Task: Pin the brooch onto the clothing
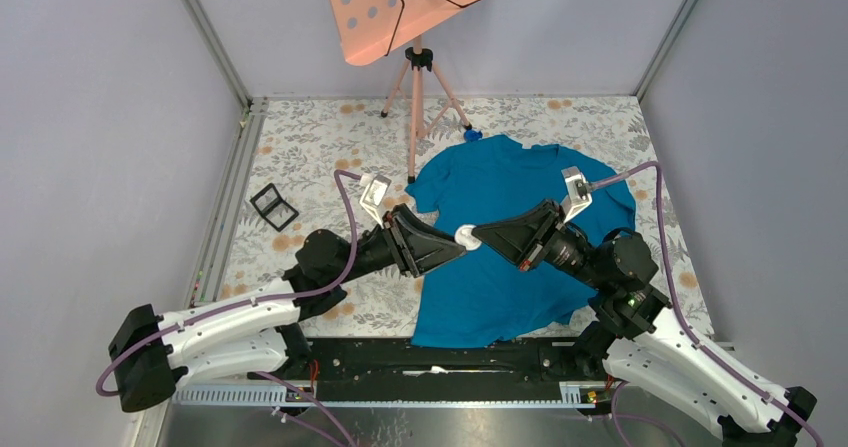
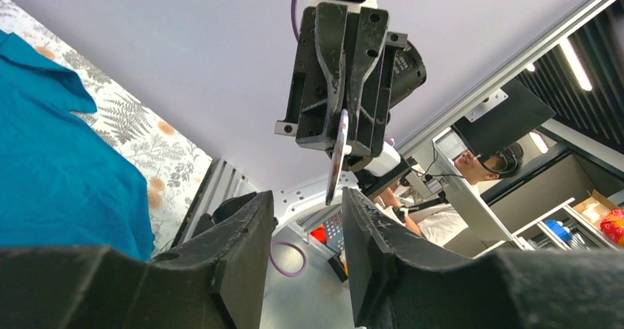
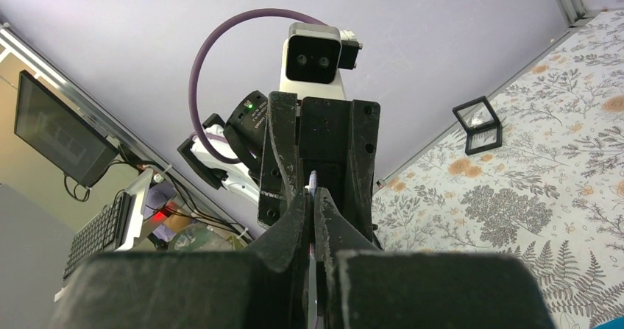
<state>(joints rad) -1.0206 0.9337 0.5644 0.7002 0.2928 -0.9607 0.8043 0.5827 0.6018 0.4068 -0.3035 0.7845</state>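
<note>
The brooch [image 1: 466,235], a small white disc, hangs above the teal clothing [image 1: 500,302], which lies spread on the table. My right gripper [image 1: 479,233] is shut on the brooch. In the right wrist view only its thin pale edge [image 3: 313,176] shows between the closed fingertips of that gripper [image 3: 312,200]. My left gripper [image 1: 456,242] faces it tip to tip. In the left wrist view the brooch [image 2: 337,160] is edge-on, and its lower rim reaches between my left fingertips [image 2: 305,196]. These stand open and apart from it. The clothing [image 2: 59,174] lies at the left.
A black square frame [image 1: 273,206] lies on the floral table cover at the left in the top view, at the right in the right wrist view [image 3: 478,125]. A pink perforated board [image 1: 415,7] on a tripod [image 1: 415,107] stands at the back. A tiny blue lump [image 1: 472,135] sits by the shirt's collar.
</note>
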